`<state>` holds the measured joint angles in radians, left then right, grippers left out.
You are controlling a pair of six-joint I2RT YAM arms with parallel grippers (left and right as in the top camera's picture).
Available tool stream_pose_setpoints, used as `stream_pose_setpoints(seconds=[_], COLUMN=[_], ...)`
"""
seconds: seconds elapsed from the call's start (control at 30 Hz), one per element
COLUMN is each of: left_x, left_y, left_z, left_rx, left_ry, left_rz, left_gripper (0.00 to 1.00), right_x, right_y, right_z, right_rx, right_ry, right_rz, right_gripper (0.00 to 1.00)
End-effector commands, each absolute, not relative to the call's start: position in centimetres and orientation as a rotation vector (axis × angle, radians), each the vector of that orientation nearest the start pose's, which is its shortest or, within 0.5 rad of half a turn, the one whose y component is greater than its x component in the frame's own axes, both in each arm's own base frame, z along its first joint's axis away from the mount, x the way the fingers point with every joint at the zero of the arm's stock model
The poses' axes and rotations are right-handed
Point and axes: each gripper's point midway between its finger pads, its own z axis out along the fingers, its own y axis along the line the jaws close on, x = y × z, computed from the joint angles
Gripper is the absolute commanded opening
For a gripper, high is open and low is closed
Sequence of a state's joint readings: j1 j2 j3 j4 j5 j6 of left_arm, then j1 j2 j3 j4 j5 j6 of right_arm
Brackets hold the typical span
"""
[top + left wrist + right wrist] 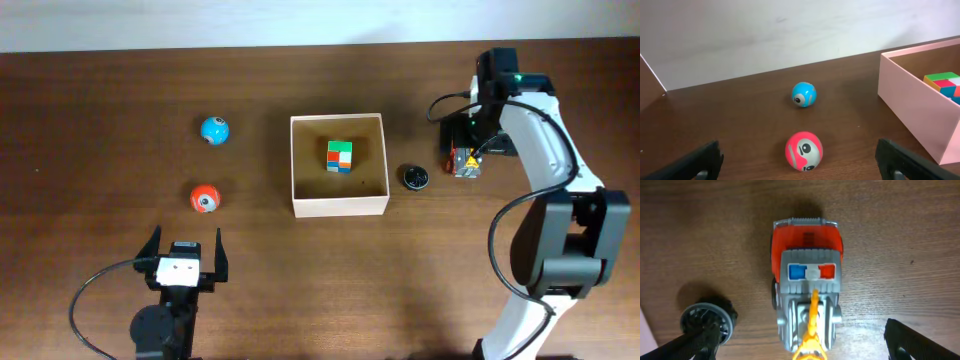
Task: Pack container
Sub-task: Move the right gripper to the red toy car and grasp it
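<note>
OVERHEAD
container point(338, 207): square open-top box, white outer walls, tan inside, mid table point(100, 80)
cube point(339, 156): multicolour puzzle cube, inside the container, toward its far wall
blue ball point(214, 130): on the table, left of the container, well apart from it
red ball point(204, 198): on the table, nearer the camera side than the blue ball, left of the container's near corner
black disc point(415, 177): small round dark piece, just beside the container's right wall, not touching
toy truck point(464, 161): right of the black disc, partly hidden under the right arm
left gripper point(186, 240): near edge of the table, fingers spread wide, nothing between them, red ball ahead of it and apart
right gripper point(470, 150): above the toy truck, pincer state hard to read from here

LEFT WRIST
fingers point(700, 161): two dark tips at the bottom corners, wide apart, holding nothing
red ball: low centre, grey-and-white face markings, ahead of the tips, untouched
blue ball: beyond the red ball, near the table's far edge
container: right side, wall looks pinkish here, cube corner shows over the rim

RIGHT WRIST
fingers point(922, 340): dark tips at both bottom corners, spread, gripping nothing
toy truck: red and grey, blue and red lights on the roof, yellow part at the lower end, on the table between the two tips
black disc: ribbed grey-black ring, bottom left, just beside the left tip; contact cannot be told
</note>
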<state>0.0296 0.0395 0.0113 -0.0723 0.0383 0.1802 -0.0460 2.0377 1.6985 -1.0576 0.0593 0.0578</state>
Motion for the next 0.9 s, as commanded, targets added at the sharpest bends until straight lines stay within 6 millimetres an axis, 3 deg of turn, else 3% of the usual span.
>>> stream_pose_setpoints(seconds=[0.0,0.13,0.33,0.37,0.43,0.5,0.53,0.73,0.87], left_x=[24.7,24.7,24.7,24.7,24.7,24.7,24.7,24.7,24.7], left_y=[-0.1,-0.1,-0.1,-0.1,-0.1,-0.1,-0.1,-0.1,-0.1], left_z=[15.0,15.0,15.0,15.0,15.0,15.0,15.0,15.0,15.0], left_rx=[0.177,0.177,0.177,0.177,0.177,0.177,0.177,0.177,0.177], left_ry=[1.673,1.673,1.673,1.673,1.673,1.673,1.673,1.673,1.673], left_rz=[0.127,0.127,0.127,0.127,0.127,0.127,0.127,0.127,0.127], left_gripper=[0.99,0.99,0.99,0.99,0.99,0.99,0.99,0.99,0.99], right_x=[42.8,42.5,42.5,42.5,42.6,42.7,42.7,43.0,43.7], right_y=[-2.6,-2.6,-2.8,-2.8,-2.8,-2.8,-2.8,-2.8,-2.3], right_z=[5.6,4.1,3.8,3.8,3.8,3.8,3.9,4.8,8.2], right_rx=[0.141,0.109,0.113,0.113,0.113,0.114,0.114,0.114,0.137], right_ry=[3.026,3.066,3.071,3.070,3.068,3.064,3.063,3.058,3.043], right_rz=[-0.071,-0.070,-0.071,-0.071,-0.071,-0.071,-0.071,-0.071,-0.067], right_gripper=[0.99,0.99,0.99,0.95,0.70,0.51,0.46,0.38,0.35])
